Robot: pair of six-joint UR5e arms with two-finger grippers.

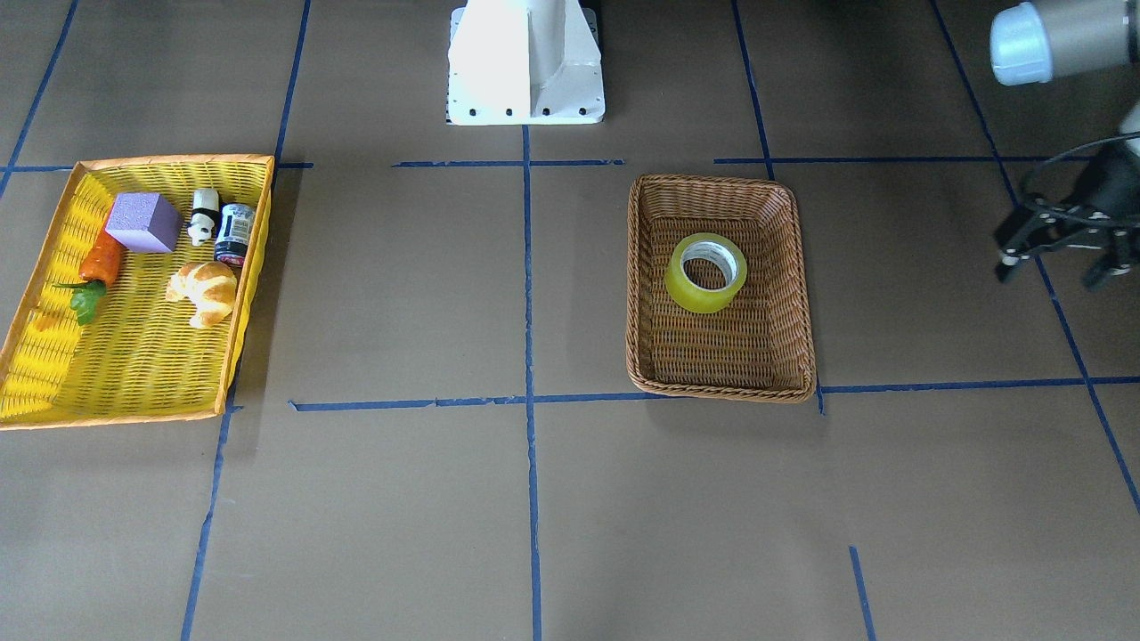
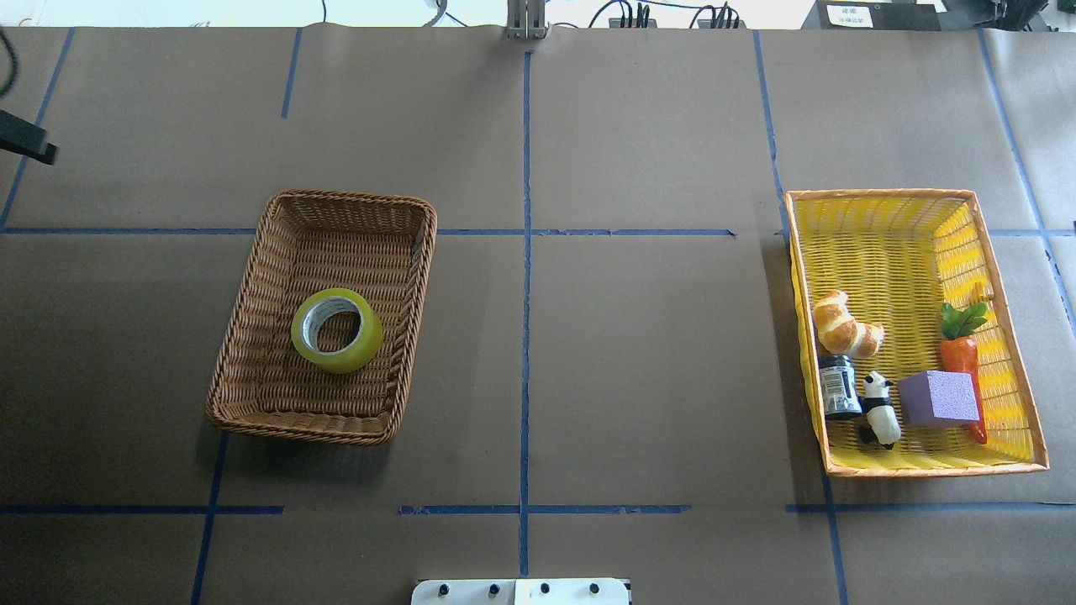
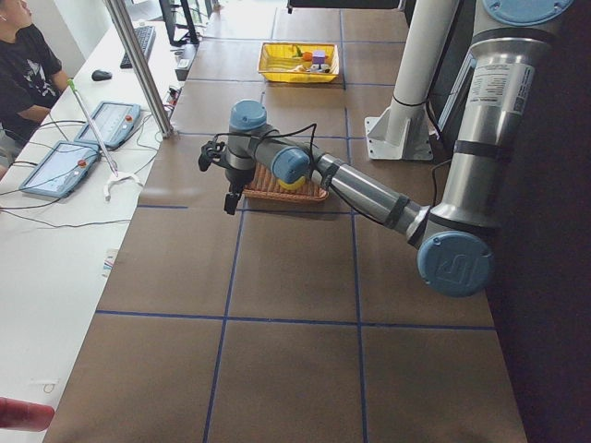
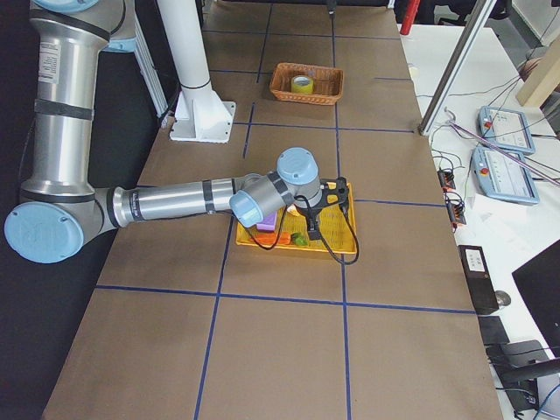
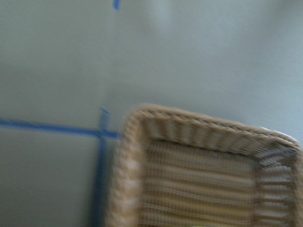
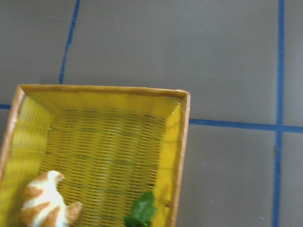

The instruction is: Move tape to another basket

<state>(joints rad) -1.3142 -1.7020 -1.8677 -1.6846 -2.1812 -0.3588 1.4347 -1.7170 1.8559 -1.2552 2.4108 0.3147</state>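
Note:
The yellow tape roll (image 1: 706,272) lies flat inside the brown wicker basket (image 1: 721,182), near its middle; it also shows in the overhead view (image 2: 336,329). My left gripper (image 1: 1055,265) hangs over bare table beside the basket, away from the tape. Its fingers are spread and empty. The left wrist view shows a blurred corner of the basket (image 5: 128,156). My right gripper (image 4: 337,199) shows only in the exterior right view, over the far side of the yellow tray (image 4: 346,249). It is open.
The yellow, orange-rimmed tray (image 2: 883,193) holds a croissant (image 2: 845,326), a carrot (image 2: 962,361), a purple block (image 2: 937,397), a panda figure (image 2: 880,409) and a small can (image 2: 838,386). The white robot base (image 1: 525,62) stands between the baskets.

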